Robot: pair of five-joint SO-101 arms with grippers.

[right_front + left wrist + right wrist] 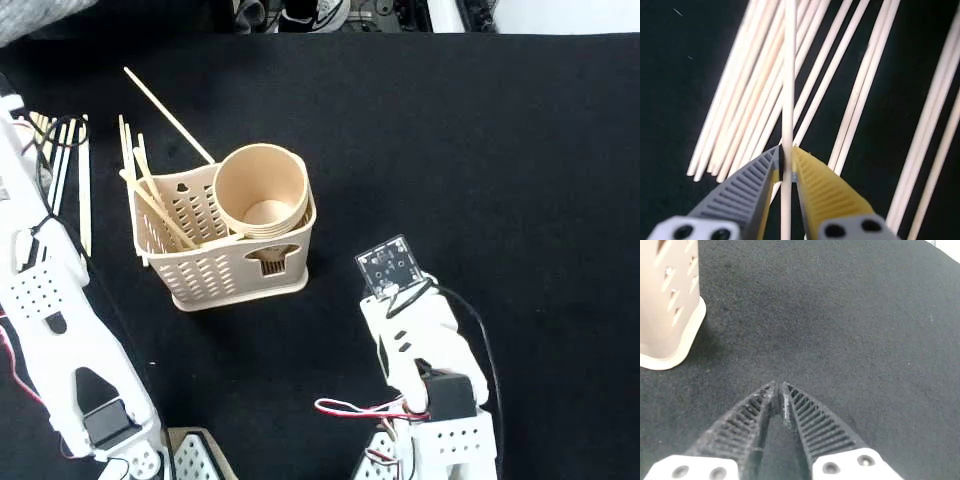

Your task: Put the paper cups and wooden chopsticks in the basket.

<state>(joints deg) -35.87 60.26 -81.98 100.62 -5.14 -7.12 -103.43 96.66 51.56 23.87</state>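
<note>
Ribbed gripper (786, 151), seemingly around slim chopstick (789, 75)

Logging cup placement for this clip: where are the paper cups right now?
In the high view, the paper cups sit nested inside the basket, at its right end, beside chopsticks leaning in the other end.
</note>
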